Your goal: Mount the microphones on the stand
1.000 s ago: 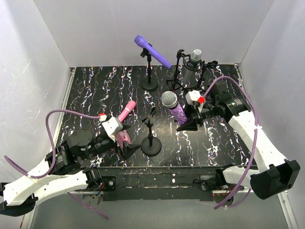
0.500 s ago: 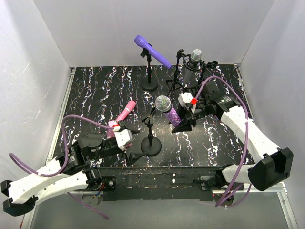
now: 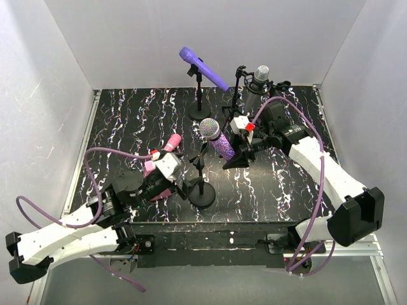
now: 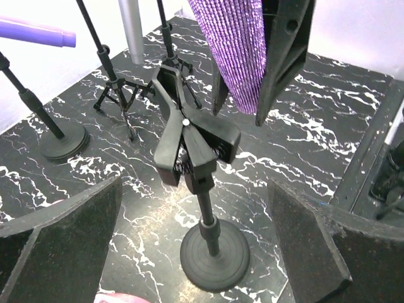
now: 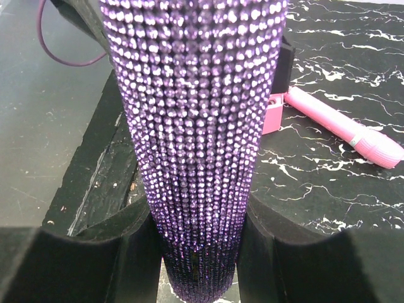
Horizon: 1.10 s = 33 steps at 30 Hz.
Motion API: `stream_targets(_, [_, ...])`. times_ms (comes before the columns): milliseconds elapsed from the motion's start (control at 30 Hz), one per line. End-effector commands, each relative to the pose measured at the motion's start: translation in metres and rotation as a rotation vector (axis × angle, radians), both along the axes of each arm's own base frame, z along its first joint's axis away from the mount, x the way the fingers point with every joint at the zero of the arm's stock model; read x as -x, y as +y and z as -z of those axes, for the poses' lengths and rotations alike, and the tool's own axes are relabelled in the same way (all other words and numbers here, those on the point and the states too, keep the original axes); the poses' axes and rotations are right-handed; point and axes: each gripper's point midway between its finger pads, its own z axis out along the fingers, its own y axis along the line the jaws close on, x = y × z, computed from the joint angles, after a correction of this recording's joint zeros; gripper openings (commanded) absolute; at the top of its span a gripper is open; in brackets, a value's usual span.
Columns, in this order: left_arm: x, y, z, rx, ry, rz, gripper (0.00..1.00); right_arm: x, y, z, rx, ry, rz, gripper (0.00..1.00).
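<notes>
Right gripper [image 5: 196, 265] clamped on the glittery purple microphone [image 3: 216, 141], tilted, near and above the empty stand clip [image 4: 189, 136]. Left gripper [image 4: 194, 214] wide apart, flanking the stand [image 4: 213, 255]. We judge an off-line push could tip it or skid past the clip.

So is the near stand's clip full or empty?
Empty. The clip is bare; the glittery microphone is apart from it, gripped by the right claw.

Robotics laboratory test cell. Plain white panels [image 3: 57, 95] enclose a black, white-veined tabletop [image 3: 127, 121] on three sides. A white left arm [image 3: 63, 232] and right arm [image 3: 324, 168] are bolted at its near edge, with purple cables [image 3: 114, 150] looping from them.
</notes>
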Motion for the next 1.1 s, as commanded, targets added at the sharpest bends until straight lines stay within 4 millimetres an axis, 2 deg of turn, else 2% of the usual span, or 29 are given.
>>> stream_targets(0, [-0.015, -0.004, -0.017, 0.108, 0.028, -0.090, 0.98, -0.007, 0.005, -0.025, -0.053, -0.064, 0.006, 0.01])
stream_targets(200, [-0.025, -0.016, -0.035, 0.121, 0.048, -0.119, 0.98, -0.006, 0.002, -0.023, -0.057, -0.047, 0.020, 0.01])
stream_targets(333, [-0.036, -0.013, -0.031, 0.114, 0.080, -0.198, 0.98, -0.007, -0.001, -0.027, -0.069, -0.040, 0.030, 0.01])
stream_targets(600, [-0.042, -0.017, -0.027, 0.096, 0.091, -0.226, 0.96, -0.005, -0.004, -0.028, -0.079, -0.026, 0.032, 0.01])
stream_targets(767, [-0.038, -0.021, -0.025, 0.030, 0.063, -0.177, 0.78, -0.004, -0.006, -0.026, -0.081, -0.026, 0.032, 0.01])
stream_targets(800, [-0.036, -0.022, -0.024, 0.011, 0.057, -0.163, 0.71, -0.004, -0.006, -0.025, -0.079, -0.027, 0.032, 0.01])
stream_targets(833, [-0.034, -0.021, -0.023, -0.011, 0.056, -0.152, 0.59, -0.005, -0.005, -0.024, -0.079, -0.029, 0.031, 0.01])
stream_targets(867, [-0.033, -0.020, -0.024, -0.027, 0.049, -0.142, 0.51, -0.006, -0.005, -0.023, -0.078, -0.032, 0.032, 0.01])
stream_targets(933, [-0.029, -0.017, -0.022, -0.065, 0.041, -0.120, 0.41, -0.007, -0.005, -0.022, -0.078, -0.034, 0.032, 0.01])
stream_targets(1067, [-0.020, -0.013, -0.023, -0.091, 0.021, -0.075, 0.31, -0.013, -0.003, -0.022, -0.075, -0.052, 0.028, 0.01])
